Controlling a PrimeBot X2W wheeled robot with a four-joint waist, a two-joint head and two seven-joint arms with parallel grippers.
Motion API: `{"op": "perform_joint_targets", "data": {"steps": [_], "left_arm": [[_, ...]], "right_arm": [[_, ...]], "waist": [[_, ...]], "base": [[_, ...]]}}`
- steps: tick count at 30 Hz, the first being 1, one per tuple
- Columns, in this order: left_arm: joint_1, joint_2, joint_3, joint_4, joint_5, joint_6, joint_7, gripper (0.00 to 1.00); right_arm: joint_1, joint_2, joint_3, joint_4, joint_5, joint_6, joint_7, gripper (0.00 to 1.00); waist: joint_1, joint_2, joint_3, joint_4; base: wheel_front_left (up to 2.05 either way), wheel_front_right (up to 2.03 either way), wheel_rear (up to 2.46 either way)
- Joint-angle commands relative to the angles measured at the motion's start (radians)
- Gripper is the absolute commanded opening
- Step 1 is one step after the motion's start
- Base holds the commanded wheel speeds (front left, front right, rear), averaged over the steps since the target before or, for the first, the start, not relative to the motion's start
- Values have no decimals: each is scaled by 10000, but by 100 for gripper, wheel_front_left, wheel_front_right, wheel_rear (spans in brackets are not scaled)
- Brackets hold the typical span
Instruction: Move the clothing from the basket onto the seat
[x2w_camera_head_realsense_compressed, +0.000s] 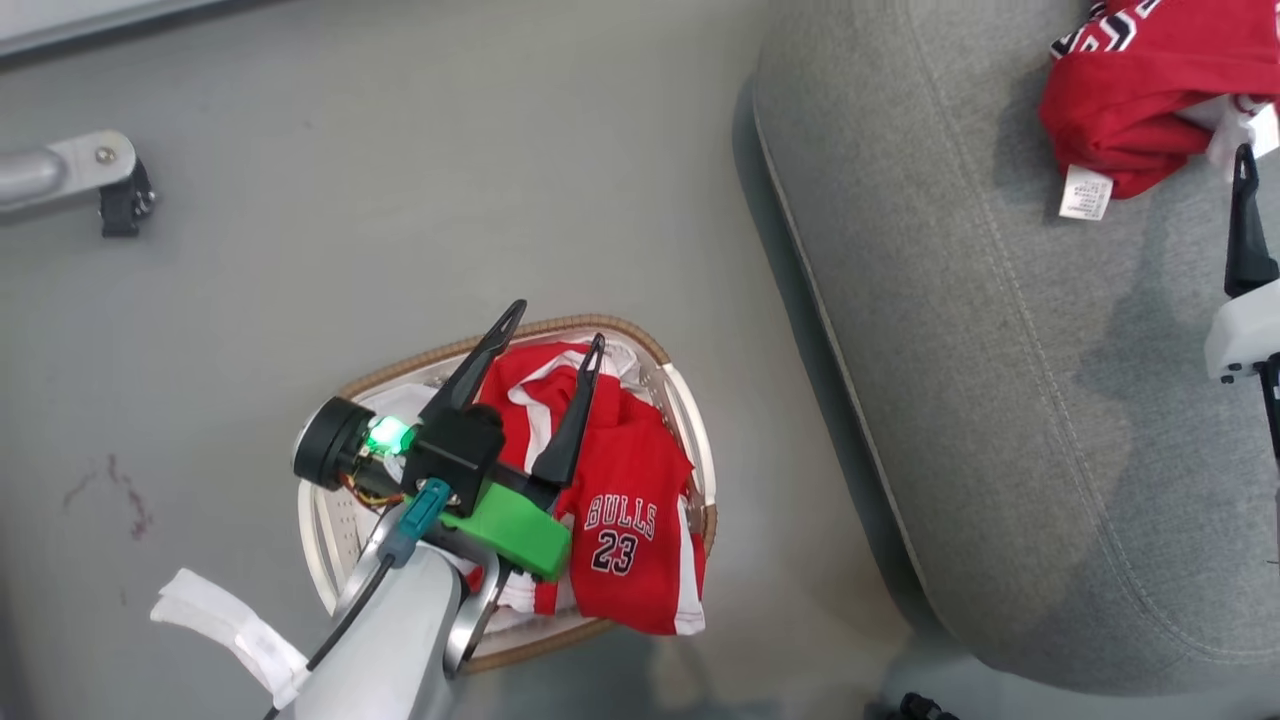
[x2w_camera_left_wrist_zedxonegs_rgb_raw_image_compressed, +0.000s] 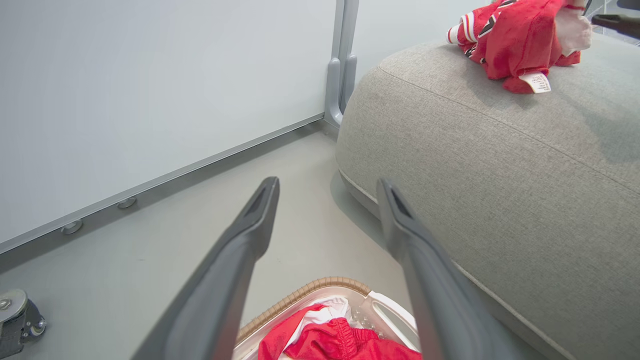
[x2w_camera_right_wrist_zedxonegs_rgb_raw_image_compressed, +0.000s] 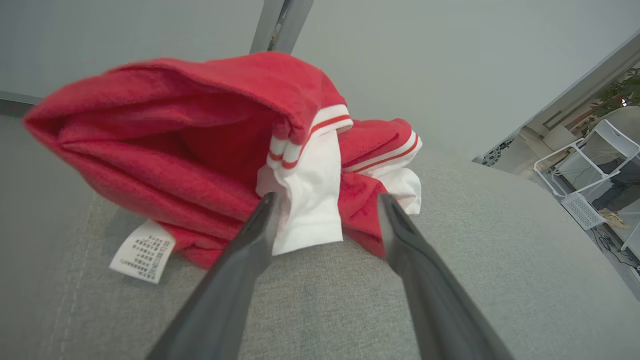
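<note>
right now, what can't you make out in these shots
- Care tag print: too small to read in the head and right wrist views.
- Basket, near-left side: hidden in the head view by the left gripper and its arm.
- Red garment on the seat: cut off by the head view's top and right edges, lettering unreadable.
- Right gripper: cut off by the head view's right edge.

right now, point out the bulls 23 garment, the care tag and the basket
bulls 23 garment (x2w_camera_head_realsense_compressed: 620, 535): head view, on the lettering
care tag (x2w_camera_head_realsense_compressed: 1085, 193): head view, middle of the tag
basket (x2w_camera_left_wrist_zedxonegs_rgb_raw_image_compressed: 340, 282): left wrist view, on the brown rim
</note>
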Motion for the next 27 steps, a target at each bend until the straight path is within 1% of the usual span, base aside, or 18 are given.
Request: {"op": "perform_joint_targets", "data": {"steps": [1,8,13,19,22,27], "left_arm": [[199,-59,74,-7,-69,23,-9,100],[740,-282,563,66,-352,40,-9,100],[1177,-411,1024,86,-541,60,-9,100],[1771,-472,1733,108,-687,146,-9,100],[2155,-494,2169,211,-748,169,-9,100],[2798,-524,2964,243,-1002,168,-9,100]], "right_arm": [[80,-167,38,-66,69,-14,-48,100],[-155,-420,706,-158,159,-14,-48,100],[-146,-239,1167,-50,300,-14,-48,100],[234,256,1650,130,645,-14,-48,100],[575,642,1860,52,801,-14,-48,100],[1390,1359,1917,-251,1210,-14,-48,100]], "waist": [[-1,0,-586,43],[-1,0,-1757,514],[-1,0,-2590,968],[-1,0,-3343,1519],[-1,0,-3647,1714],[-1,0,-3984,1934]], "base": [[0,0,0],[0,0,0],[0,0,0],[0,0,0],[0,0,0],[0,0,0]]}}
